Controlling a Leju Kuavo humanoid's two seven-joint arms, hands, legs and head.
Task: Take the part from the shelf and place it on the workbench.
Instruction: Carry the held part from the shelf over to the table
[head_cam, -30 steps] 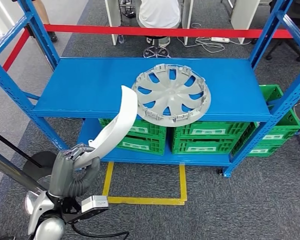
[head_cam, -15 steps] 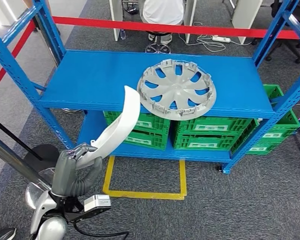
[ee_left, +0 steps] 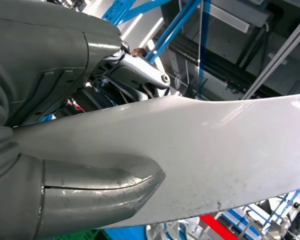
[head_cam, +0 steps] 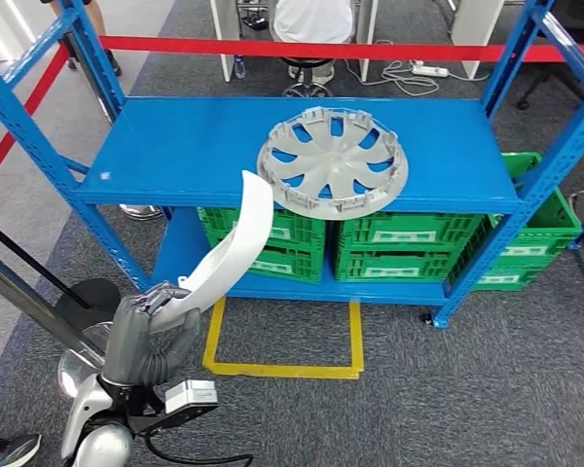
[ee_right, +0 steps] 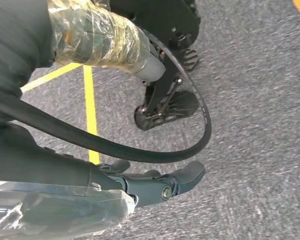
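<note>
My left hand (head_cam: 146, 331) grips the lower end of a long, curved white part (head_cam: 234, 243) in front of the blue shelf (head_cam: 171, 156). The part rises from the hand and its upper tip reaches the shelf's front edge in the head view. In the left wrist view the white part (ee_left: 216, 150) runs across the picture, with the grey thumb (ee_left: 84, 200) pressed on it. A silver hubcap (head_cam: 333, 161) lies flat on the top shelf board. My right hand (ee_right: 161, 185) hangs over the carpet floor, fingers stretched out and holding nothing.
Green crates (head_cam: 392, 258) stand on the lower shelf board, and more (head_cam: 538, 229) are stacked beside the right post. A yellow square (head_cam: 281, 370) is taped on the grey carpet before the shelf. Red barrier tape (head_cam: 274, 49) runs behind it, past a seated person (head_cam: 312, 19).
The whole picture has shifted a little, so the camera moved. My left hand still holds the white part in the same pose.
</note>
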